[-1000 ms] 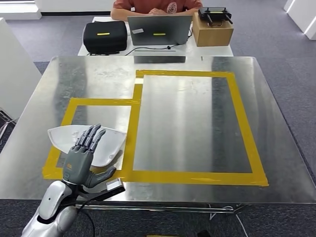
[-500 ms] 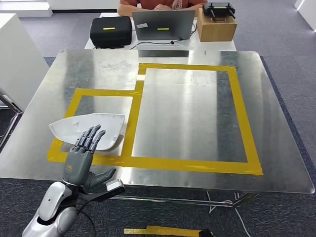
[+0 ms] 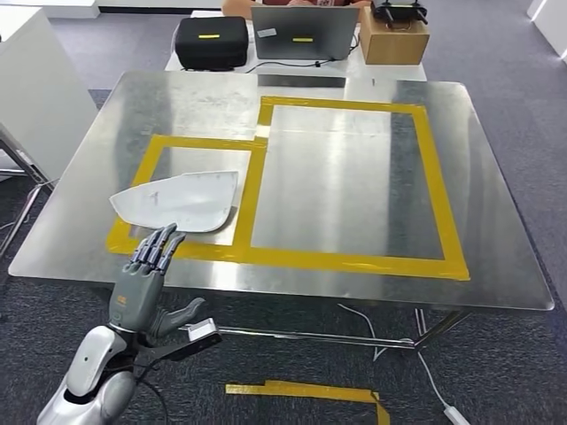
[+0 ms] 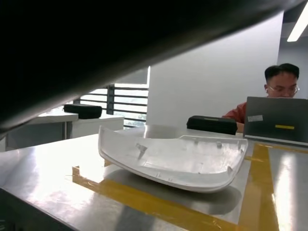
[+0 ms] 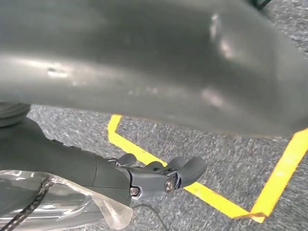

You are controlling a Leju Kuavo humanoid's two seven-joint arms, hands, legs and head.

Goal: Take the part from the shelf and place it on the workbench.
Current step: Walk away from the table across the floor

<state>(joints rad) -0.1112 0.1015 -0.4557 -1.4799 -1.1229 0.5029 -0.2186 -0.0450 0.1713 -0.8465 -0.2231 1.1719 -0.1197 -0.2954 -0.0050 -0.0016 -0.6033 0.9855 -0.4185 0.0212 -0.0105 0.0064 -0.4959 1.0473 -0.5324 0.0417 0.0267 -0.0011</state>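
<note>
- Resting concave side up on the workbench, white part inside the smaller yellow tape outline, near corner overlapping the tape; placement looks done.
- Left hand over the near bench edge, fingers straight and slightly apart, thumb out, holding nothing, apart from the part; likely released.
- Right hand low over carpet and floor tape, fingers loosely curled, empty; apparently idle for a one-hand job.
- Laptop on far table.

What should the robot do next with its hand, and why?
Probably lower the left hand to its side. The white part already lies on the metal workbench inside the small yellow tape square, and the open hand holds nothing.
</note>
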